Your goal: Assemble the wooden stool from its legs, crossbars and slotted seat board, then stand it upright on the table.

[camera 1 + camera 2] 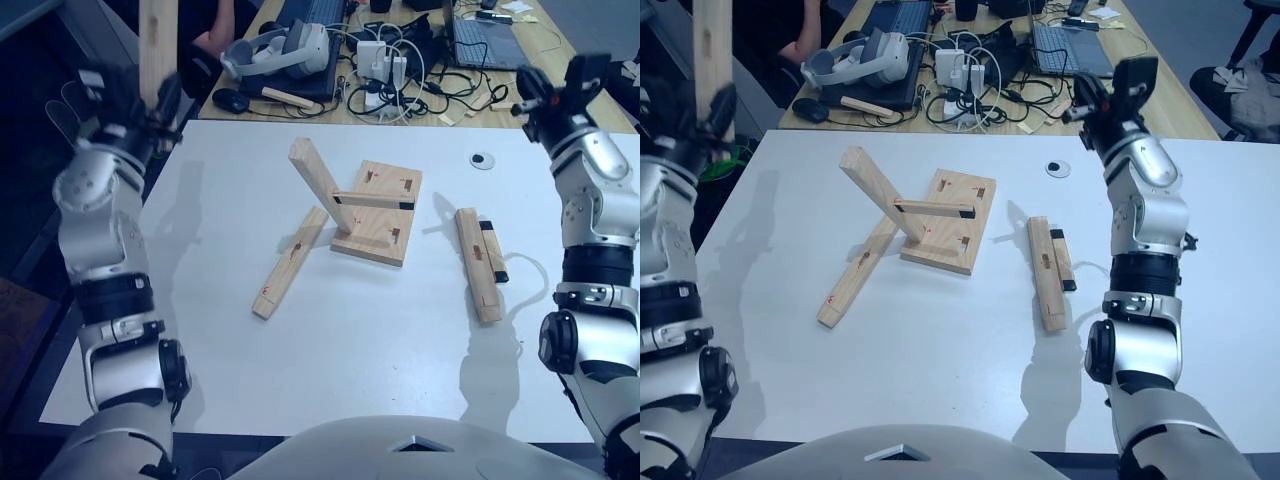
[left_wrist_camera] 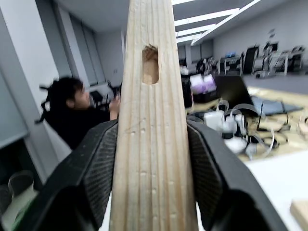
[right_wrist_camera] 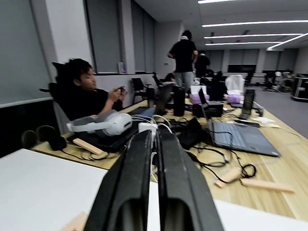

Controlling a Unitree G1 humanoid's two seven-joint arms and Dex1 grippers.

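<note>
The slotted seat board [image 1: 385,235] lies mid-table. A leg [image 1: 316,180] leans up from it at a tilt, with a dark-tipped crossbar [image 1: 372,200] joined to it. Another leg [image 1: 288,264] lies flat to the left of the board. To the right lie a third leg [image 1: 478,265] and a dark-ended crossbar [image 1: 496,252] beside it. My left gripper [image 1: 152,102] is raised over the table's far left corner, shut on a fourth leg [image 2: 154,125] held upright. My right gripper [image 3: 155,144] is up at the far right, shut on nothing.
A small round disc [image 1: 483,159] sits on the white table [image 1: 230,380] at the back right, and a thin curved shadow falls by the right leg. Behind the table is a wooden desk [image 1: 500,112] with a headset [image 1: 275,48], laptops and tangled cables.
</note>
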